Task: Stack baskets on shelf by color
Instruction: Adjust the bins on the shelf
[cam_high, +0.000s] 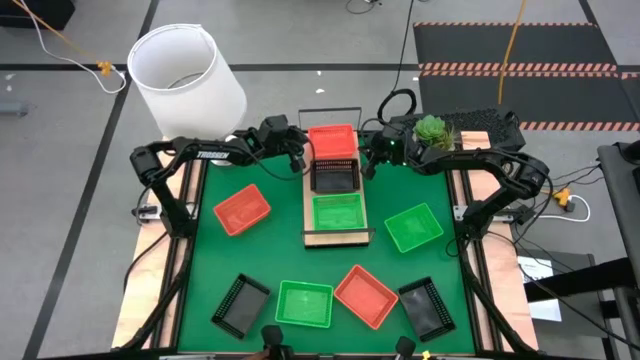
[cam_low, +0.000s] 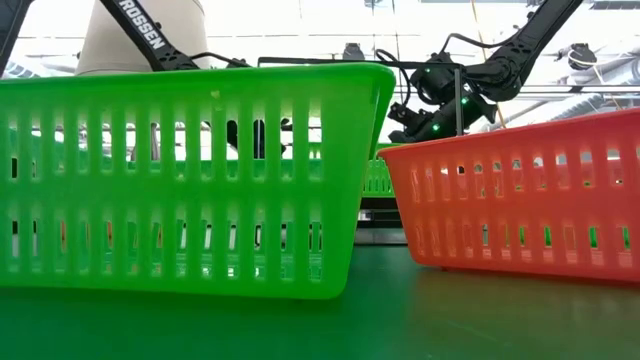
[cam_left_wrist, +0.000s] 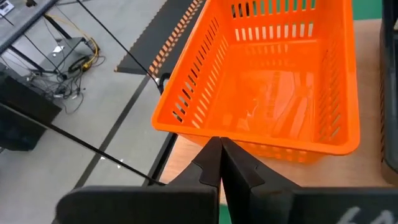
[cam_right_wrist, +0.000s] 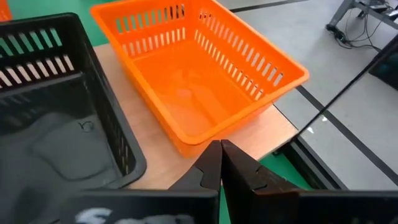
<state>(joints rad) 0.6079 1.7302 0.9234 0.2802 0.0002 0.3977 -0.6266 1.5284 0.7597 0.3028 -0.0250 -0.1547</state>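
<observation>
The shelf (cam_high: 337, 239) lies down the middle of the green mat and carries three baskets in a row: an orange-red one (cam_high: 332, 142) at the far end, a black one (cam_high: 335, 178) in the middle and a green one (cam_high: 338, 213) at the near end. My left gripper (cam_high: 298, 157) is shut, just left of the orange-red basket (cam_left_wrist: 267, 81). My right gripper (cam_high: 368, 158) is shut, just right of that basket (cam_right_wrist: 193, 87), near its corner beside the black basket (cam_right_wrist: 56, 112). Several more baskets sit loose on the mat. My left gripper points its shut fingertips (cam_left_wrist: 211, 163) at the foot of the orange-red basket's left wall (cam_left_wrist: 205, 130), slanting down from the table's left; whether they touch it I cannot tell. My right gripper points its shut fingertips (cam_right_wrist: 211, 163) at that basket's near right corner (cam_right_wrist: 189, 144), from the right; I cannot tell if they touch.
Loose on the mat are an orange-red basket (cam_high: 242, 209) on the left, a green one (cam_high: 414, 227) on the right, and along the near edge black (cam_high: 241, 303), green (cam_high: 304, 303), orange-red (cam_high: 364, 295) and black (cam_high: 427, 305). A white cylinder (cam_high: 186, 70) and a plant (cam_high: 432, 128) stand at the far corners.
</observation>
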